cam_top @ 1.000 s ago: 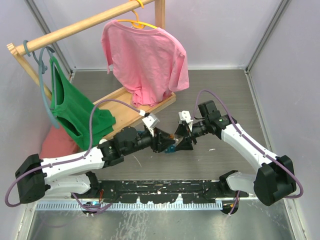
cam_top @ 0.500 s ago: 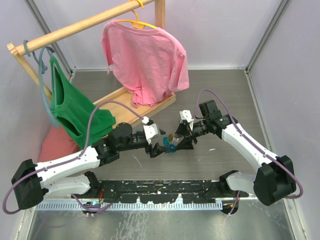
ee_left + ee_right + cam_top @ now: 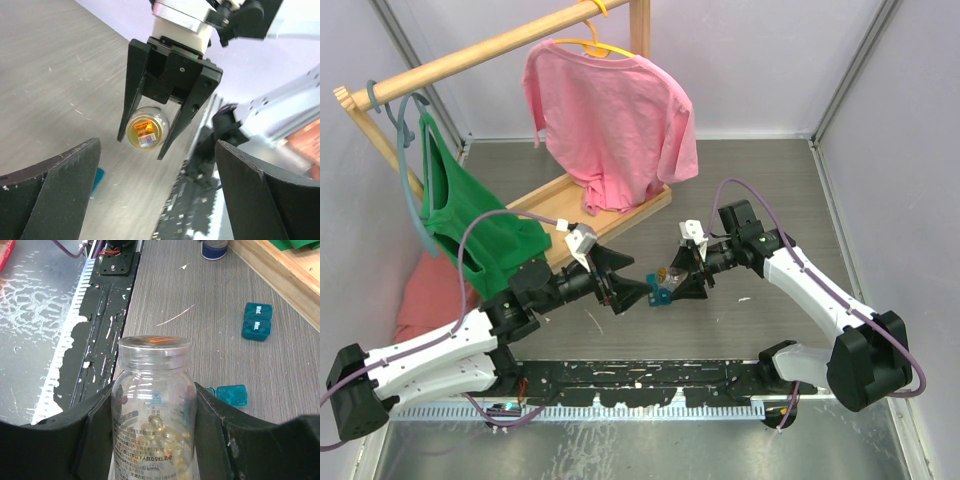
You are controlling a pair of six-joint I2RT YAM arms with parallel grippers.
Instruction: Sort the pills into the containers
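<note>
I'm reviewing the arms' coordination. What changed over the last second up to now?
The left pincer drew back to the left, away from the right pincer that it had been close against, and now stands open and empty. The right pincer kept its place, shut on the pill bottle. Nothing else visibly moved.

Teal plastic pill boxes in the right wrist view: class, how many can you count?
2. One teal plastic pill box lies on the grey table near the wooden base; the other lies closer, just right of the clear plastic pill bottle, which may hide more.
</note>
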